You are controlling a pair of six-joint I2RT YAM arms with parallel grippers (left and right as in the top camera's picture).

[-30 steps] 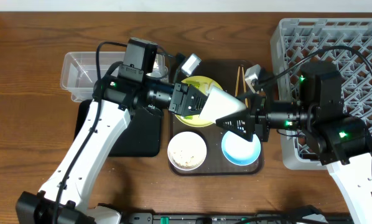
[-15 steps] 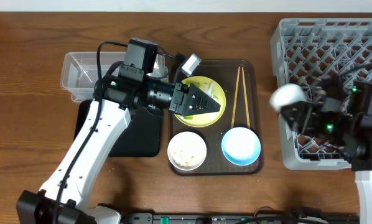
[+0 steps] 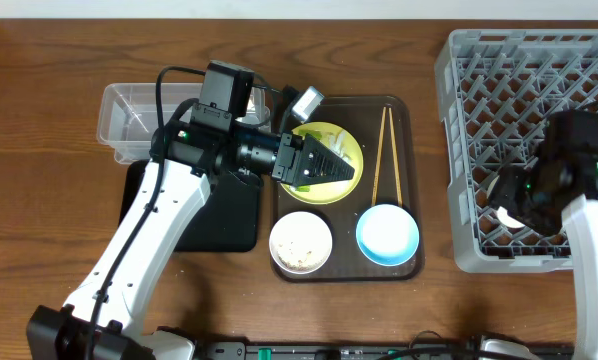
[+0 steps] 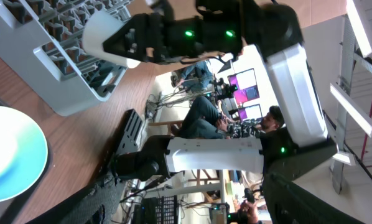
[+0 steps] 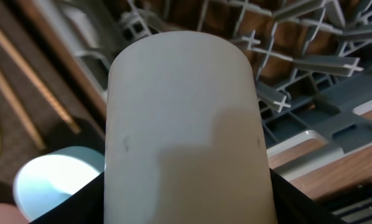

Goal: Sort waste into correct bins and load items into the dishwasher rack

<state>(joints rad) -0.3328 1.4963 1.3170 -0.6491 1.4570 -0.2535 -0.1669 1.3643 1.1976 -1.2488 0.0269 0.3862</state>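
Note:
My right gripper [image 3: 511, 198] is shut on the small white cup [image 3: 506, 213] and holds it over the front left part of the grey dishwasher rack [image 3: 519, 60]. The cup [image 5: 183, 124] fills the right wrist view between my fingers [image 5: 183, 208]. My left gripper [image 3: 331, 170] is open and empty, hovering over the pale-yellow plate [image 3: 324, 140]. The white bowl [image 3: 300, 241] holds crumbs. The light-blue bowl [image 3: 387, 235] and the chopsticks [image 3: 384, 150] lie beside it. The wrapper is not clearly visible.
The plate, bowls and chopsticks sit on the dark brown serving tray [image 3: 411, 110]. The clear tub [image 3: 129, 115] stands at the back left, the black tray [image 3: 224, 215] in front of it under my left arm. The left wrist view shows the blue bowl [image 4: 12, 155] and the rack [image 4: 68, 74].
My right arm has carried the white cup from above the serving tray rightwards to above the rack. My left arm has not moved.

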